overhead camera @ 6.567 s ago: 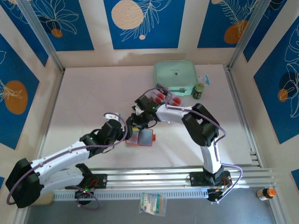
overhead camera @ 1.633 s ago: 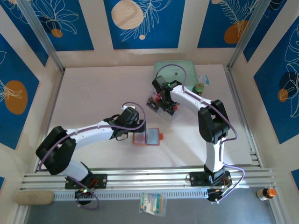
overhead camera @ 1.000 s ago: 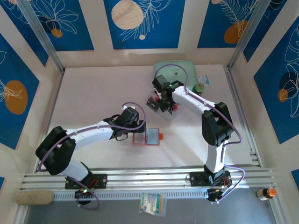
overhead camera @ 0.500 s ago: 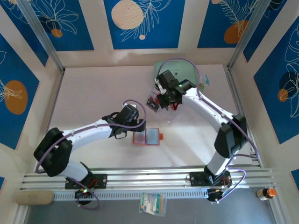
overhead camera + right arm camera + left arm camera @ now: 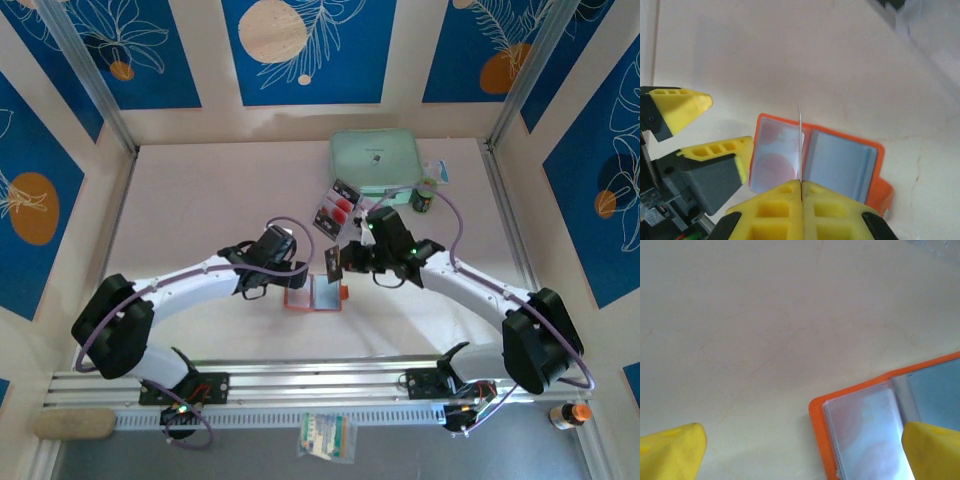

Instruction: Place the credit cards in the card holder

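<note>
Relocated since the frame half a second earlier, the right tool (image 5: 801, 192) is no longer working at the tray (image 5: 324, 220). It is now hanging just off the 1 o'clock corner of the card holder (image 5: 313, 294). The left arm is keeping its earlier position.

1. Right tool: the fingers are pressing together and pinching one card (image 5: 333, 262). In the right wrist view the card is showing edge-on as a thin upright line. That line is running over the fold between the two sleeves of the card holder. Whether the card edge is touching the holder cannot be told.

2. Left tool (image 5: 801, 452): the fingers are standing spread wide with nothing between them. It is sitting at the 9 to 10 o'clock side of the card holder. In the left wrist view one fingertip is overlapping the clear sleeve and the other is hanging over bare worktop (image 5: 200, 200).

3. Card holder: it is lying open and flat on the worktop, orange cover down, pale sleeves facing up.

4. Remaining cards (image 5: 341, 206): they are sitting in the tray, at 12 to 1 o'clock from the card holder and apart from it.

5. Other items: a green case (image 5: 375, 160) is lying at 1 o'clock from the tray, with a small jar (image 5: 425, 196) standing near its 4 o'clock corner.
</note>
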`<action>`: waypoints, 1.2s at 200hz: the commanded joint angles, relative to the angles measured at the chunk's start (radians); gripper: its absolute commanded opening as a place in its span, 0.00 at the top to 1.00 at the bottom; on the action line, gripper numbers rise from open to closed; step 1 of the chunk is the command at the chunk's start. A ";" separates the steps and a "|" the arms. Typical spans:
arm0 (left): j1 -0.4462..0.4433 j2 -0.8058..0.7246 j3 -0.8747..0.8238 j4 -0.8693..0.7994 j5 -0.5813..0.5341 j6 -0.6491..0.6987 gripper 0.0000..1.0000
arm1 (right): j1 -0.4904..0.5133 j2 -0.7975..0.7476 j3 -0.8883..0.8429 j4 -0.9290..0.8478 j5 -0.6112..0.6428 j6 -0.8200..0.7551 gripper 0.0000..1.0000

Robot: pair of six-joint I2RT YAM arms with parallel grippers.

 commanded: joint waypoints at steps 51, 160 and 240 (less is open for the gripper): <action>0.001 0.011 -0.054 0.007 -0.013 0.010 0.00 | 0.046 -0.027 -0.195 0.361 -0.024 0.236 1.00; -0.016 0.047 -0.110 0.035 -0.031 -0.039 0.00 | 0.066 0.061 -0.201 0.416 -0.032 0.242 1.00; -0.018 0.053 -0.133 0.025 -0.056 -0.060 0.00 | 0.074 0.113 -0.195 0.460 -0.049 0.238 1.00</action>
